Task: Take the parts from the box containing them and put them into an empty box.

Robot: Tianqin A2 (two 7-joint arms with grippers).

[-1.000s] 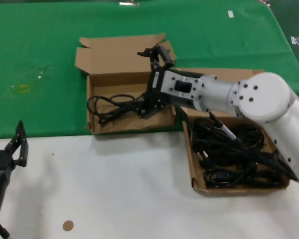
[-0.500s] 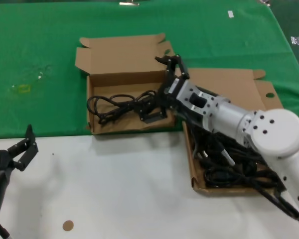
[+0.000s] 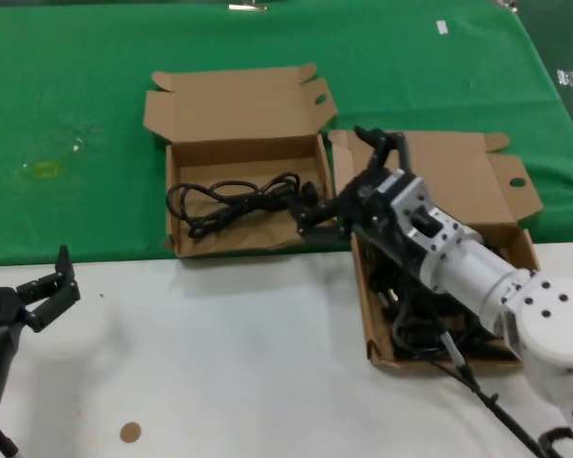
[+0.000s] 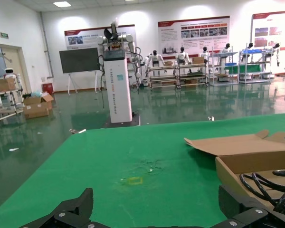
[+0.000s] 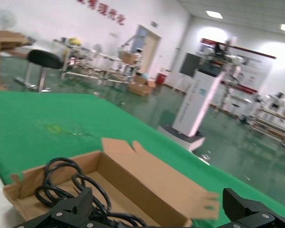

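Observation:
The wide box with the wavy front wall (image 3: 239,246) lies open on the green cloth and holds one black power cord (image 3: 234,202). The squarer box (image 3: 463,176) to its right holds a heap of cords (image 3: 415,334). My right gripper (image 3: 347,181) is open and empty, over the gap between the two boxes, one finger close to the wide box's right wall. In the right wrist view the gripper (image 5: 161,216) faces the wide box (image 5: 147,185) and its cord (image 5: 61,183). My left gripper (image 3: 43,291) is open and empty, parked over the white table at the front left.
The boxes' lids fold back onto the green cloth (image 3: 76,95). The white table (image 3: 248,363) runs along the front, with a small brown disc (image 3: 131,431). A thin black cable (image 3: 487,401) trails from my right arm over the square box's front edge.
My right gripper has drawn back to the right out of the wide box, leaving the cord lying there. My left gripper has opened.

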